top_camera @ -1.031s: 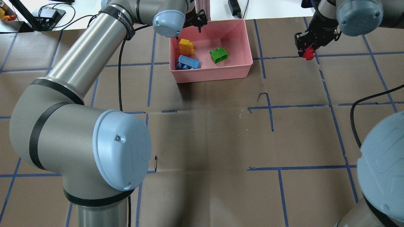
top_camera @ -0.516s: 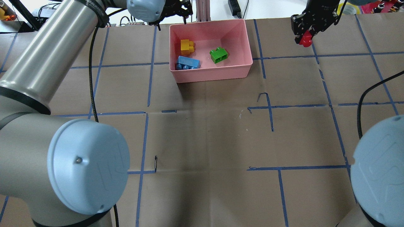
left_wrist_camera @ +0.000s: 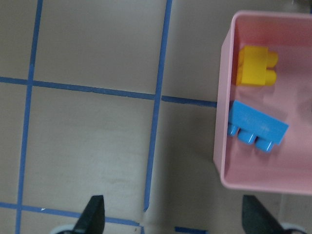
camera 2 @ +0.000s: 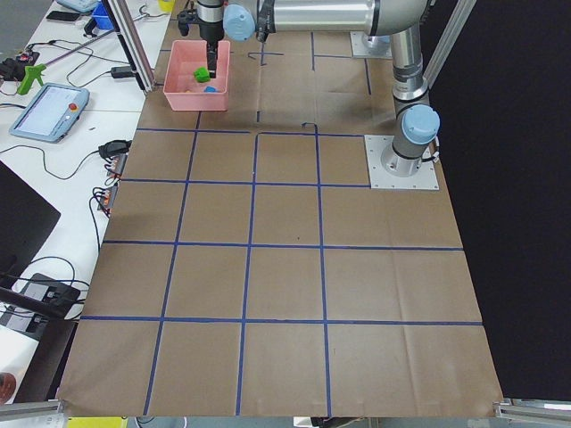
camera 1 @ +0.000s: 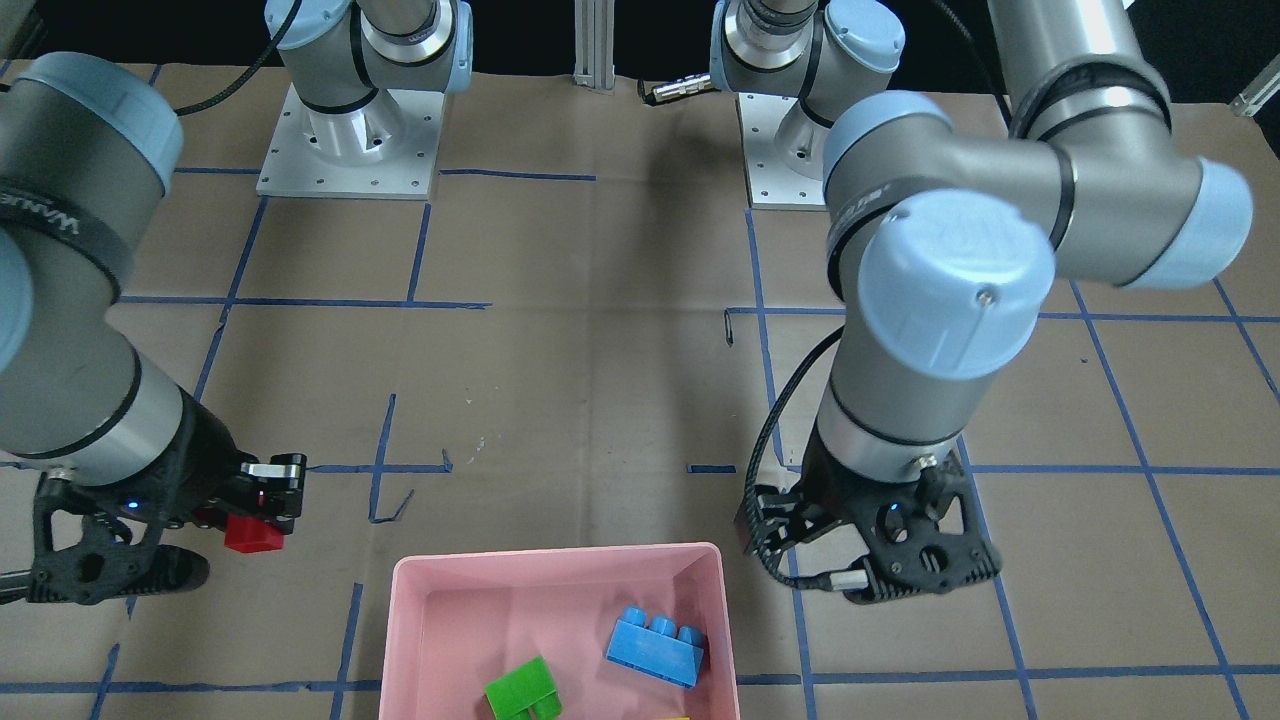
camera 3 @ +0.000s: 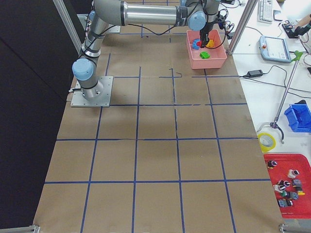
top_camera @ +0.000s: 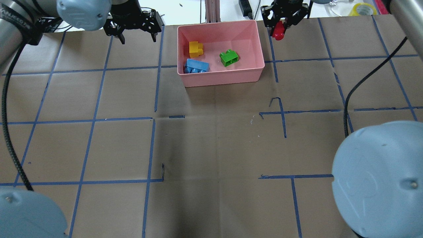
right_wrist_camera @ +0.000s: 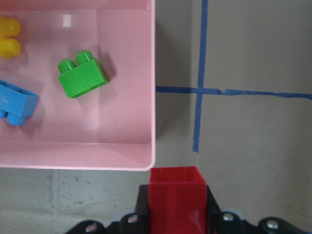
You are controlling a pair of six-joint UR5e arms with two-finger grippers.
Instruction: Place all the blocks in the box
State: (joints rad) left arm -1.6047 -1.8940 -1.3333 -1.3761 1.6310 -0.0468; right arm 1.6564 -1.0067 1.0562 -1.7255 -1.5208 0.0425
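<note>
The pink box (top_camera: pixel 224 75) stands at the far middle of the table and holds the yellow block (top_camera: pixel 195 48), the blue block (top_camera: pixel 197 65) and the green block (top_camera: pixel 229 58). My right gripper (top_camera: pixel 279 31) is shut on the red block (top_camera: pixel 278 32), held above the paper just outside the box's far right corner. In the right wrist view the red block (right_wrist_camera: pixel 176 195) sits between the jaws, beside the box rim (right_wrist_camera: pixel 152 97). My left gripper (top_camera: pixel 137 31) is open and empty, left of the box. Its fingertips (left_wrist_camera: pixel 92 219) frame bare paper beside the box wall (left_wrist_camera: pixel 222 97).
Brown paper with a blue tape grid (top_camera: pixel 155 92) covers the table. An aluminium post (top_camera: pixel 211 10) stands just behind the box. A black cable (top_camera: pixel 350 96) hangs over the right side. A yellow tape roll (top_camera: pixel 363 8) lies beyond the far edge.
My left gripper has moved left, away from above the box. My right gripper has moved left with the red block, close to the box's far right corner.
</note>
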